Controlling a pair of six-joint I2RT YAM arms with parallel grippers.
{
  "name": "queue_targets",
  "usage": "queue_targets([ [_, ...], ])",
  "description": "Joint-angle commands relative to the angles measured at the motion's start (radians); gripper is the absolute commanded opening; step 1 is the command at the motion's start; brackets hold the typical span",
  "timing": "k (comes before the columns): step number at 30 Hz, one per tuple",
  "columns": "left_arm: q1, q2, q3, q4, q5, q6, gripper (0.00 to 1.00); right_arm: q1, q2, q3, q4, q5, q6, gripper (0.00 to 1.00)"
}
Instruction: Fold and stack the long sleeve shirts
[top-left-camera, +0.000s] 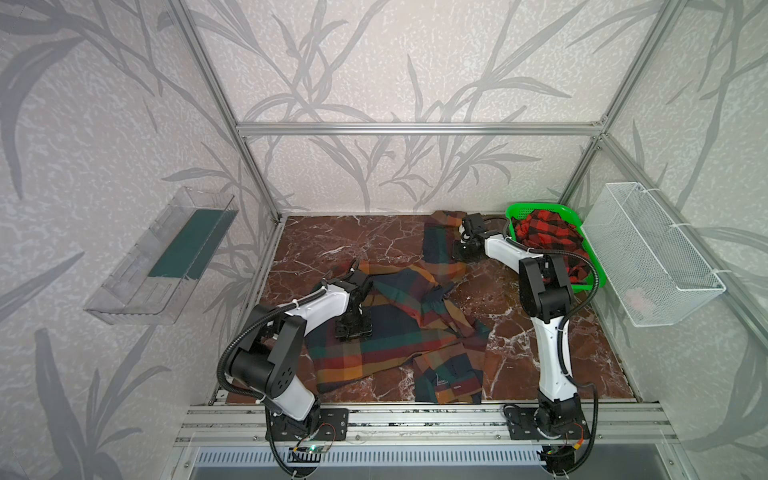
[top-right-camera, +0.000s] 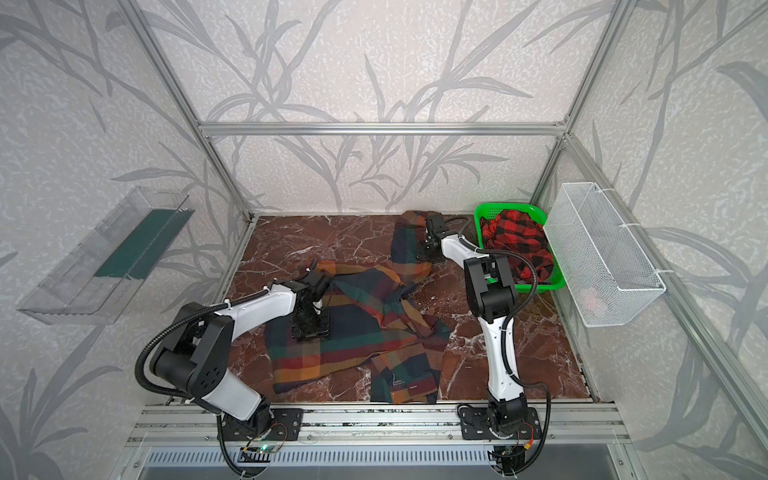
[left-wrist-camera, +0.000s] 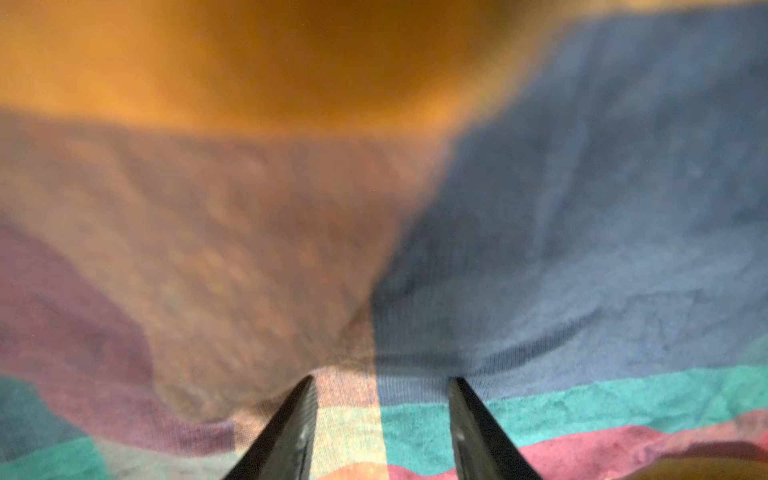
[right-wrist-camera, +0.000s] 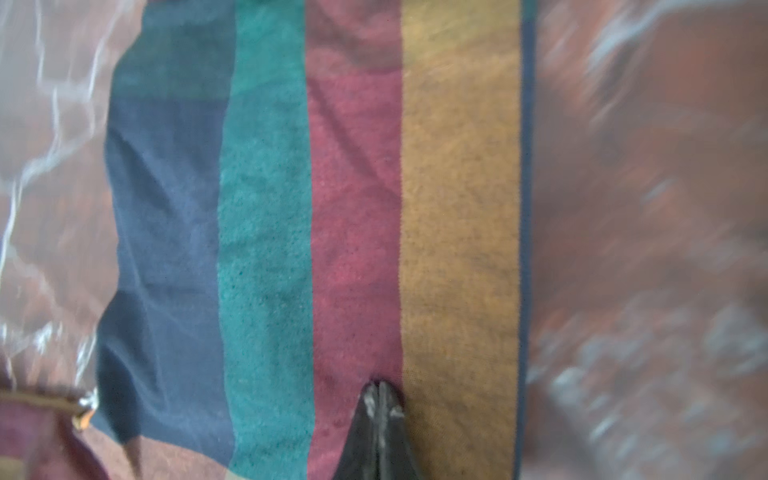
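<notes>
In both top views we see the veined marble tabletop (top-left-camera: 324, 249) bare toward its far left, the multicolour plaid shirt (top-left-camera: 399, 332) rumpled across the middle, one sleeve reaching the back edge, and the red-and-black check shirt (top-left-camera: 540, 232) heaped in the green basket (top-left-camera: 540, 206) at far right. Only the wrist views settle our tools: the left gripper (left-wrist-camera: 380, 378) rests jaws apart on the soft weave; the right gripper (right-wrist-camera: 379, 388) is pinched together on the sleeve.

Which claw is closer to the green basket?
Right. The right claw touches the plaid shirt just beside the green basket; the left claw is farther off, on the shirt's middle.
</notes>
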Motion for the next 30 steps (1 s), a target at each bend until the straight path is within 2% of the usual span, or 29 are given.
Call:
queue_targets([
  [1,0.019,0.046,0.031,-0.022,-0.029,0.044,0.53,-0.023,0.07,0.092,-0.152,0.025,-0.005,0.05],
  [5,0.025,0.07,0.07,-0.014,-0.039,0.085,0.53,-0.046,0.089,0.188,-0.162,0.101,-0.025,0.05],
  [9,0.032,0.066,0.093,0.002,-0.021,0.107,0.53,-0.056,0.126,0.407,-0.348,0.094,-0.085,0.05],
  [10,0.032,0.06,0.097,0.009,-0.017,0.114,0.53,-0.043,0.095,0.406,-0.35,0.089,-0.097,0.06],
  [15,0.036,0.051,0.103,0.013,0.01,0.133,0.53,0.044,-0.214,0.109,-0.206,-0.031,-0.082,0.19],
  [18,0.036,0.034,0.071,0.011,0.02,0.133,0.53,0.119,-0.425,-0.164,-0.051,-0.059,-0.039,0.25],
  [21,0.036,0.001,0.045,0.006,0.031,0.129,0.53,0.204,-0.591,-0.368,0.02,-0.038,-0.023,0.27],
  [25,0.036,-0.03,0.024,0.009,0.048,0.124,0.53,0.309,-0.746,-0.539,0.062,-0.016,0.007,0.27],
  [27,0.036,-0.035,0.024,0.013,0.062,0.124,0.53,0.375,-0.814,-0.62,0.086,0.041,0.017,0.27],
  [30,0.036,-0.041,0.024,0.015,0.074,0.122,0.53,0.413,-0.833,-0.703,0.113,0.053,0.033,0.27],
])
